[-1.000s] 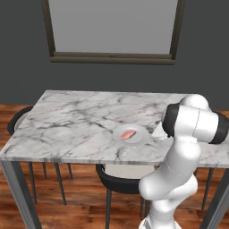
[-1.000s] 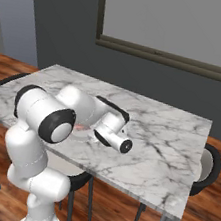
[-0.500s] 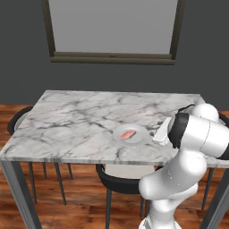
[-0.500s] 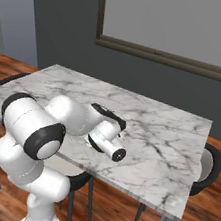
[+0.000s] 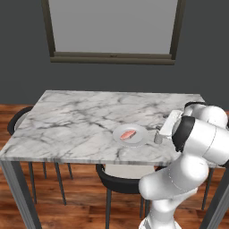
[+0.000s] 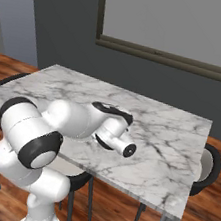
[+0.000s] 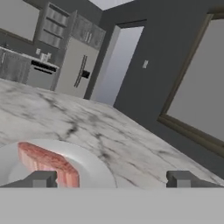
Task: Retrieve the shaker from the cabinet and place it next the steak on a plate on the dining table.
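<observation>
From the left base view, the shaker (image 5: 158, 137) stands upright on the marble counter (image 5: 80, 120), just beside the plate (image 5: 139, 138) that holds the steak (image 5: 129, 133). From the hand view, my hand (image 7: 112, 178) is released, fingers spread wide and empty, low over the plate's rim.

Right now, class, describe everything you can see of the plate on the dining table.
The plate is round, shallow and white-grey, smooth like glazed ceramic. It lies flat on the marble dining table, near the table's front edge and towards the arm's side. A small pinkish-red steak rests on it, about in the middle. In the hand view the plate sits low and close, with the steak's cut edge facing the camera. The open gripper is close beside it.
</observation>
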